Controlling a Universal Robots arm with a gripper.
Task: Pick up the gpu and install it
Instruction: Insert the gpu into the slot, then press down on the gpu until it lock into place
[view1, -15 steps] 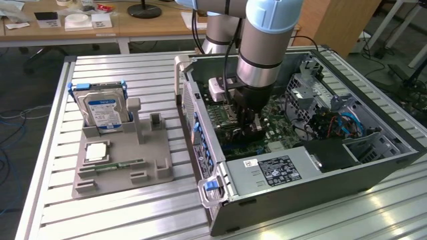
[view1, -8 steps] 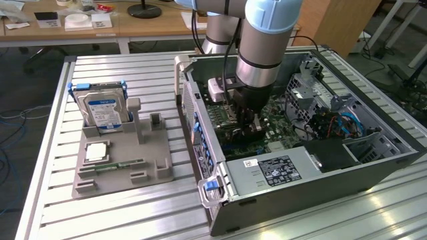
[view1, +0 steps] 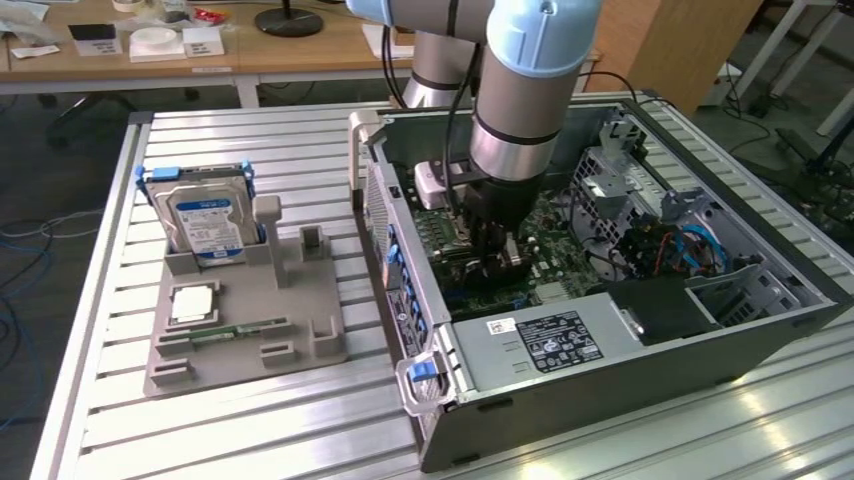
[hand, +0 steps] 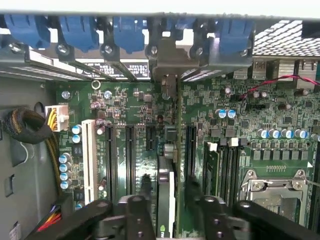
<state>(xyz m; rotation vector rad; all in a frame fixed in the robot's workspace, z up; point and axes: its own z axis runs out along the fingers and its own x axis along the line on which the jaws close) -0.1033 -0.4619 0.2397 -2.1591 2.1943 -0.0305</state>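
Behind the work area you see wooden desks (view1: 160, 60) with small boxes and papers on them, and in front a ribbed metal table (view1: 267, 420) carries everything. On this table, toward the exterior view's left, stands a grey holder tray (view1: 240, 330); the silver hard drive (view1: 203, 218) with the blue label stands upright at its far end, and a narrow green memory stick (view1: 238, 331) lies flat in a slot nearer to the camera. Beside the tray, toward the exterior view's right, lies the open computer case (view1: 601, 330) with its green motherboard (hand: 280, 115) facing up. The arm (view1: 527, 90) reaches straight down into the case, and the gripper (view1: 491, 252) is low over the board. In the wrist view the gripper (hand: 167, 200) has its black fingers (hand: 145, 187) apart on either side of the gpu (hand: 166, 195), which stands on its edge between them. The card runs along the board toward the rear slot brackets (hand: 170, 62) with the blue latches (hand: 80, 32), and it stands between the black expansion slots (hand: 129, 150) and the memory slots (hand: 225, 165). You cannot tell from these views whether its lower edge is fully seated in a slot.
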